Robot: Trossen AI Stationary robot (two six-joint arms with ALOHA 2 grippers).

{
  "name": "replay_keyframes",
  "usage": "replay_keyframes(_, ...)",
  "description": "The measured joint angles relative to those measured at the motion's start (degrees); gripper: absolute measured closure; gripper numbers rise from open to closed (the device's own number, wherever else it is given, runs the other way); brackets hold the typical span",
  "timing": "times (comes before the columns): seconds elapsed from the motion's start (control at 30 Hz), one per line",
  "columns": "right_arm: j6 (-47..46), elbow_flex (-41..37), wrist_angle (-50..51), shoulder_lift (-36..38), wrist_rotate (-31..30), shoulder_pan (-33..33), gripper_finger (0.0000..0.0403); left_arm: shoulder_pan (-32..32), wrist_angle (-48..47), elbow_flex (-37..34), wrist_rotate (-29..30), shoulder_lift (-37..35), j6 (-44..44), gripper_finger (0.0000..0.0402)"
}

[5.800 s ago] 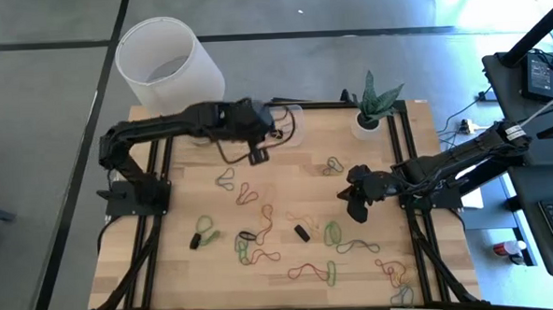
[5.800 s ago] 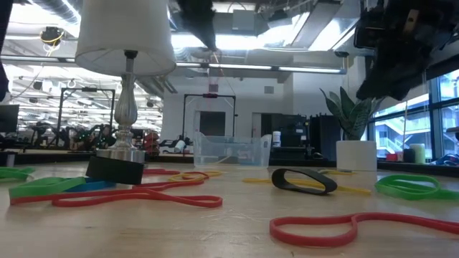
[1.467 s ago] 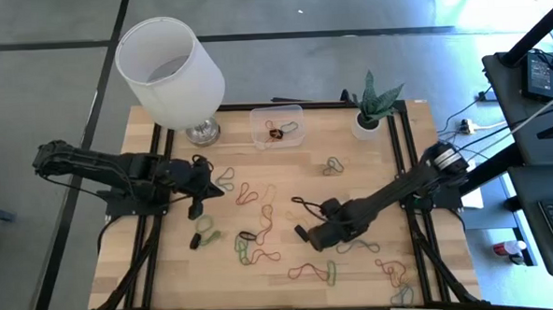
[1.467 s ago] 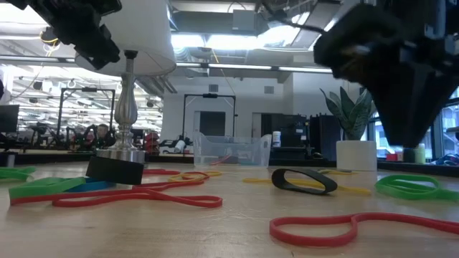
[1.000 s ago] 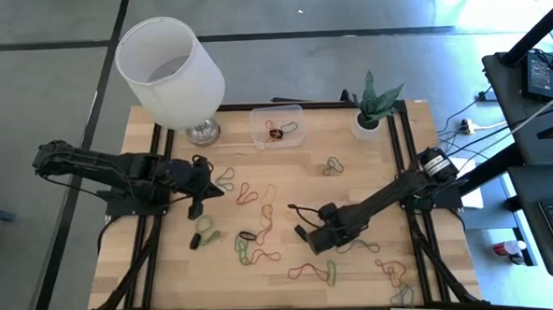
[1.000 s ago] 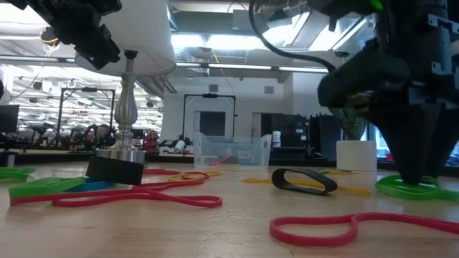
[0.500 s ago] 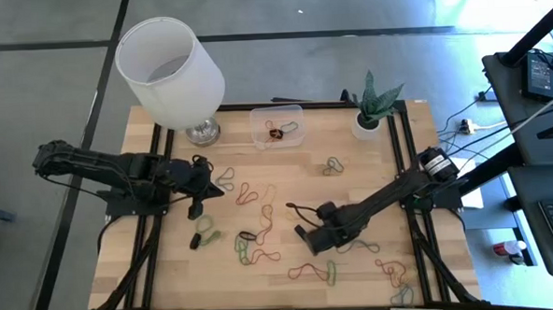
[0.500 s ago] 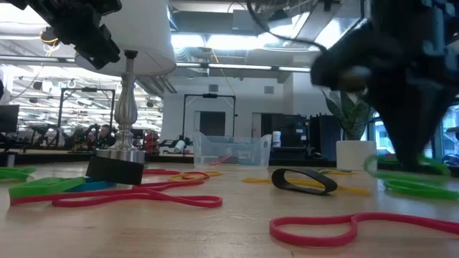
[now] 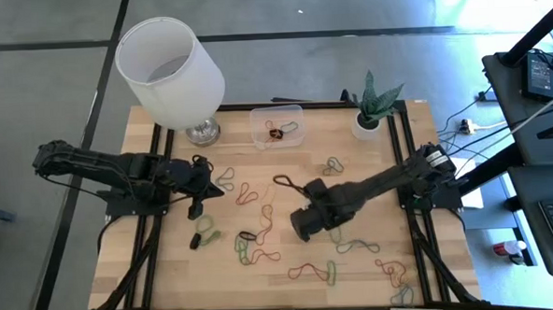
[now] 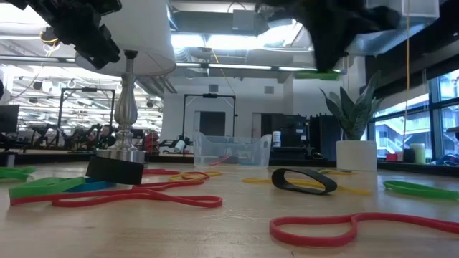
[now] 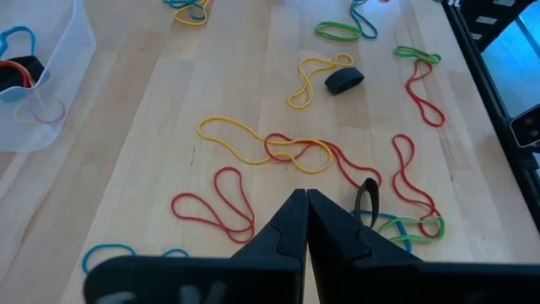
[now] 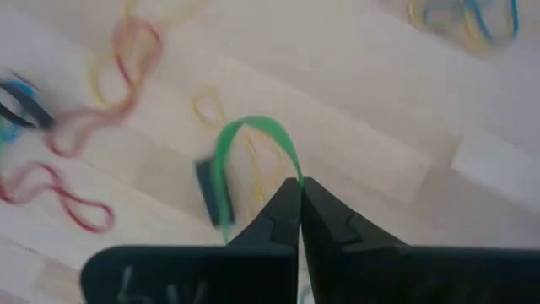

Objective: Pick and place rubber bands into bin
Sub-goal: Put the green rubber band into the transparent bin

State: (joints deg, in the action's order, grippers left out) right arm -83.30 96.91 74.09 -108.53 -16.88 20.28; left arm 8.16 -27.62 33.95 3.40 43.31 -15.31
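Right gripper [image 12: 300, 190] is pinched tight on a green rubber band [image 12: 245, 160], which loops out ahead of the fingertips in the right wrist view; band is off the table. High view puts that gripper [image 9: 303, 221] just past table centre toward 4 o'clock, arm reaching in from the 3 o'clock edge. In the low view it hangs well above the tabletop, with a green streak [image 10: 315, 74] under it

Left gripper [image 9: 200, 180] waits at roughly 9 o'clock from table centre, fingers pressed together with nothing between them [image 11: 305, 211]; it's clear of the wood

Bin [image 9: 276, 125] sits at the 12 o'clock edge, between the lamp [image 9: 170, 64] and the potted plant [image 9: 374, 104]. It has a few bands inside, including a dark one and a red one [image 9: 276, 133]. Low view shows the bin [image 10: 231, 150] at the back of the table, see-through walls

Loose rubber bands [image 9: 254, 238] are spread over the wooden table [image 9: 169, 262]: red and yellow loops near centre [image 11: 287, 150], a black band [image 10: 303, 180] lying flat, more green and red toward 6 o'clock [image 9: 330, 269], and a small cluster near 1 o'clock [image 9: 332, 165]
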Motion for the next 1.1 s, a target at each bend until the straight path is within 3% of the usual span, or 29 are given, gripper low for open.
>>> replay_keyframes(0.5,24.91,3.36,-11.01,0.00,-1.49,-14.33,0.0396,0.02,0.00,0.00,0.00,0.02,0.01,0.0392)
replay_keyframes(1.1,50.39,3.38,-24.62,0.00,7.54,-30.32,0.0396,0.04,0.00,0.02,0.00,0.02,-1.60,0.0393)
